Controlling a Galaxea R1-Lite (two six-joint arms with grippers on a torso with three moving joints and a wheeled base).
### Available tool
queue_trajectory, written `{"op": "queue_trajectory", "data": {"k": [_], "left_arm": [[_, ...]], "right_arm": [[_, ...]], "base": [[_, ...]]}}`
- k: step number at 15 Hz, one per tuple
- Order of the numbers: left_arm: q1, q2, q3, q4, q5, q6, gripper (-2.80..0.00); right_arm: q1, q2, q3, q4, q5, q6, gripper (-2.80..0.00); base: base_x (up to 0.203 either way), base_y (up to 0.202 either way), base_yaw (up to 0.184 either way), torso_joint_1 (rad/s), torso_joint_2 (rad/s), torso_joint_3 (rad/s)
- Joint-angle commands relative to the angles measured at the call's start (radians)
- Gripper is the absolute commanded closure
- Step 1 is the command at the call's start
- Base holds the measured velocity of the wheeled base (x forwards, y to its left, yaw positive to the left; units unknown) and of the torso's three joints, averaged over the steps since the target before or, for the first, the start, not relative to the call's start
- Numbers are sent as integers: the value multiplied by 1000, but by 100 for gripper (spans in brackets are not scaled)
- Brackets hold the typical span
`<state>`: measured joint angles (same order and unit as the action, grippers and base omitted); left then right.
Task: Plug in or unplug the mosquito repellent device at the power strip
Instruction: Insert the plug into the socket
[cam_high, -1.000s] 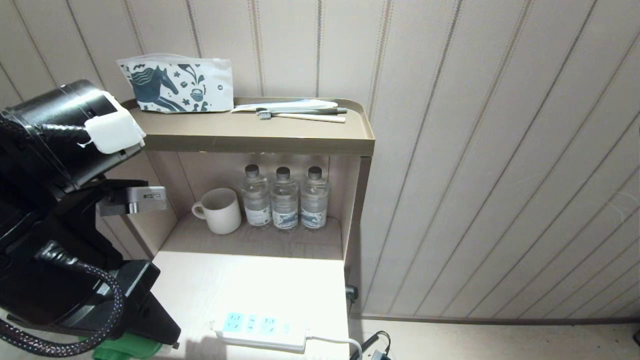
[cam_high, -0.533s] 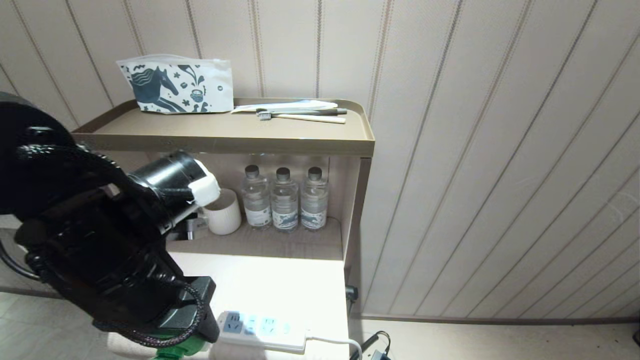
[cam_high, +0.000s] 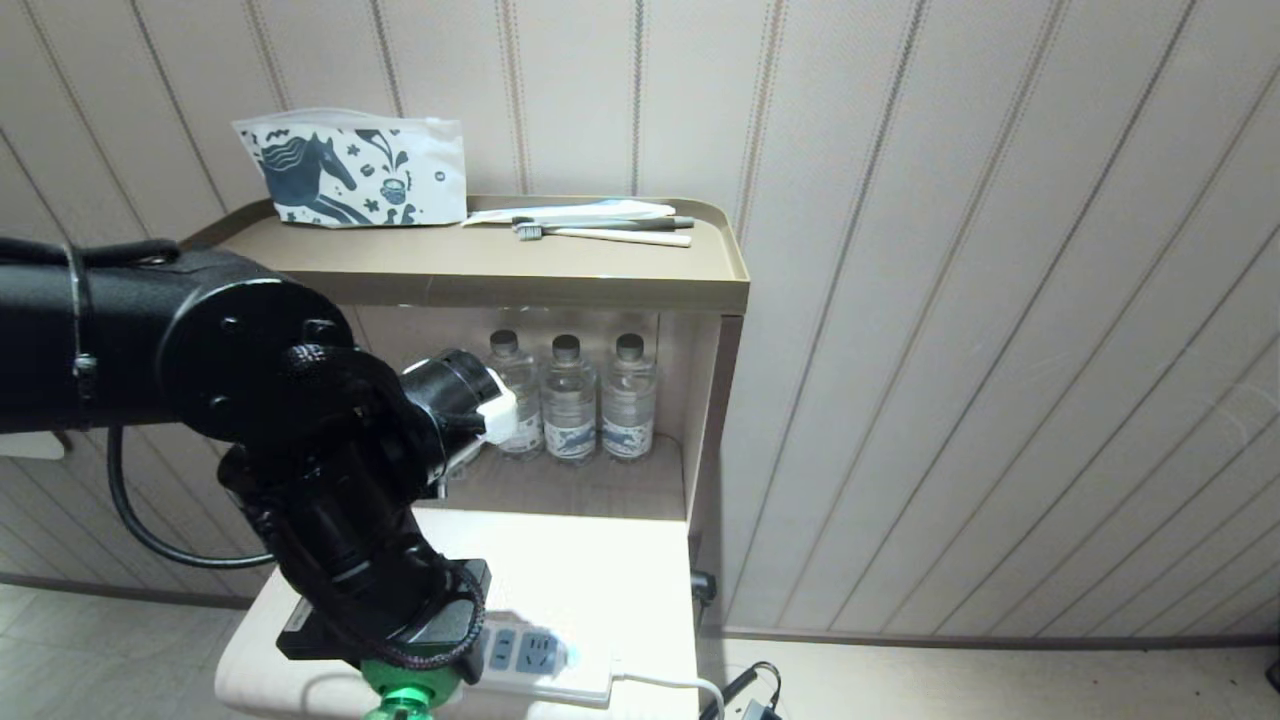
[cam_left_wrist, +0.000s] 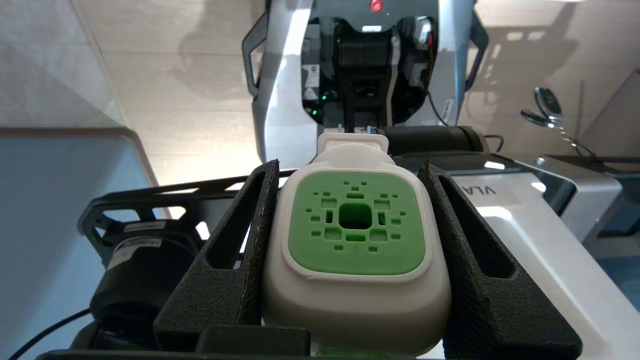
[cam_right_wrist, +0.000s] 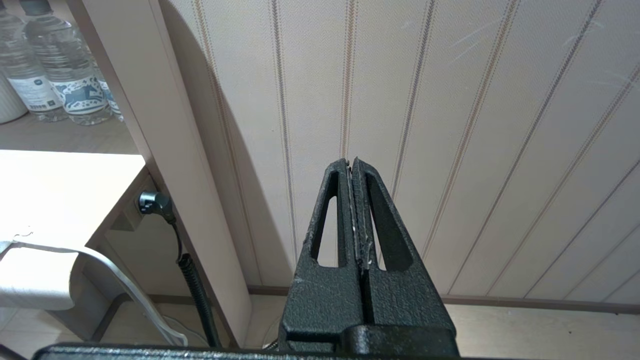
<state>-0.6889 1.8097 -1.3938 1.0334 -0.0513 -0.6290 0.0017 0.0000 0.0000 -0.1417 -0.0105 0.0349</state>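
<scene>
Beige panelled wall (cam_high: 950, 300) fills the background, and against it stands a brown shelf unit (cam_high: 480, 265) with a tray-like top. On that top lie a white pouch printed with a blue horse (cam_high: 352, 172) and a toothbrush set (cam_high: 590, 224). In the niche below, three water bottles (cam_high: 568, 400) stand in a row. A pale worktop (cam_high: 560, 570) extends forward from the niche. The black left arm (cam_high: 200, 350) reaches across the near left part of the scene, its gripper (cam_left_wrist: 355, 235) pointing downward over the front edge of the worktop. The white power strip (cam_high: 545, 660) lies flat near that front edge, its light-blue socket faces showing and its white cord (cam_high: 665, 683) trailing off to the right. The jaws are clamped on the mosquito repellent device (cam_left_wrist: 355, 240), one on each side of its white head; its green vented top faces the wrist camera. In the head view the device's green part shows just beside the strip's left end. The right gripper (cam_right_wrist: 356, 200) hangs beside the wall, jaws pressed together on nothing.
</scene>
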Motion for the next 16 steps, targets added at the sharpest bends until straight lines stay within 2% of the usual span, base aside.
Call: {"op": "queue_trajectory", "data": {"k": [1,4,8,10,16], "left_arm": [[0,44,9,-3,-1,-7,0],[0,70,32,-65,13,-28,0],[38,104,64,-141,75,-31,0],[63,124,73,-164,77,-31,0],[64,183,55,-237,90,-35,0]], "right_arm": [[1,0,0,-1,0,0,0],[0,0,0,-1,0,0,0],[1,0,0,-1,0,0,0],[0,0,0,-1,0,0,0],[0,0,0,-1,0,0,0]], "base": [[0,0,0,0,0,0],[0,0,0,0,0,0],[0,0,0,0,0,0],[0,0,0,0,0,0],[0,0,0,0,0,0]]}}
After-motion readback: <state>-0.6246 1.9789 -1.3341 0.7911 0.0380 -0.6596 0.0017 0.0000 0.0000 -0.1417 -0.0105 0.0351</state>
